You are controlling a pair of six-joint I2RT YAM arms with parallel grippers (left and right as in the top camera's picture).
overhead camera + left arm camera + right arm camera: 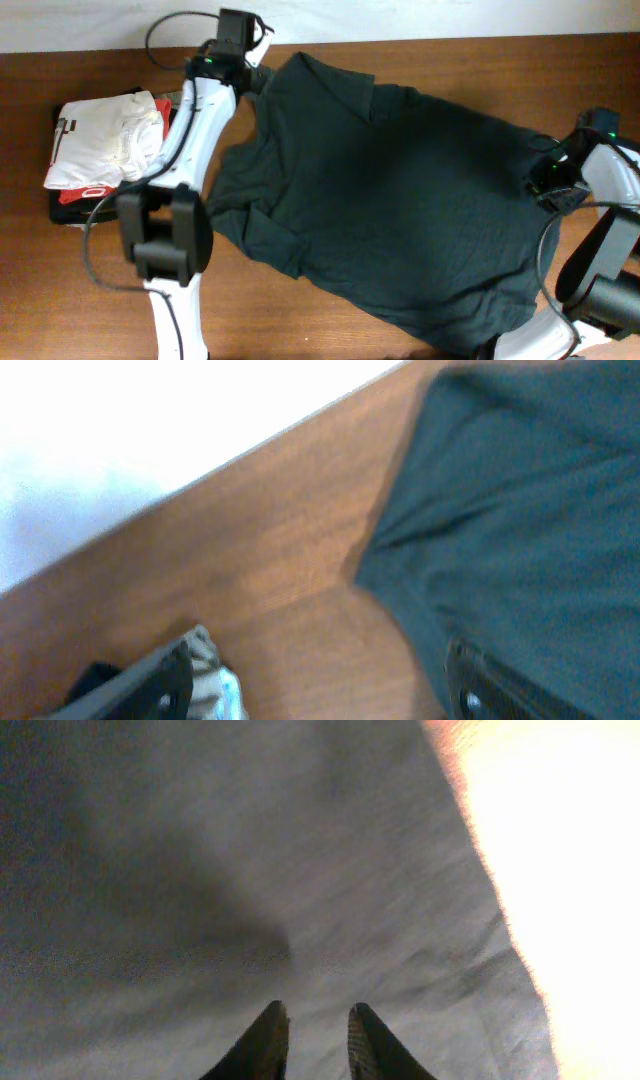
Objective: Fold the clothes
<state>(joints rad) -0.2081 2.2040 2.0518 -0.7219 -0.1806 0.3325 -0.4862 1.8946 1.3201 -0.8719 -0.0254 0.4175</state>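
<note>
As the overhead camera has it, the dark T-shirt (400, 200) lies spread across the middle and right of the wooden worktop (480, 70). No lettering shows, and its left edge is rumpled. The left claw (238, 42) is at the shirt's far corner by the white wall (450, 20), and the right claw (553, 185) is at the shirt's right edge. A pile of folded garments (100, 145) rests at the left, apart from the shirt.

From the left wrist, the left claw (320, 685) stands wide open. One finger is over the edge of the folded pile and the other over cloth, with the shirt's edge between them and nothing held.

From the right wrist, the right claw (312, 1038) hangs just over the fabric, its fingertips (268, 1040) close together with a slim gap. Whether a pinch of cloth is caught there, I cannot tell.

The shirt looks soft, light and limp. It will likely sag, drag and crease rather than keep its shape. It is probably best taken by the edge, at a hem or shoulder corner, with both sides lifted together.
</note>
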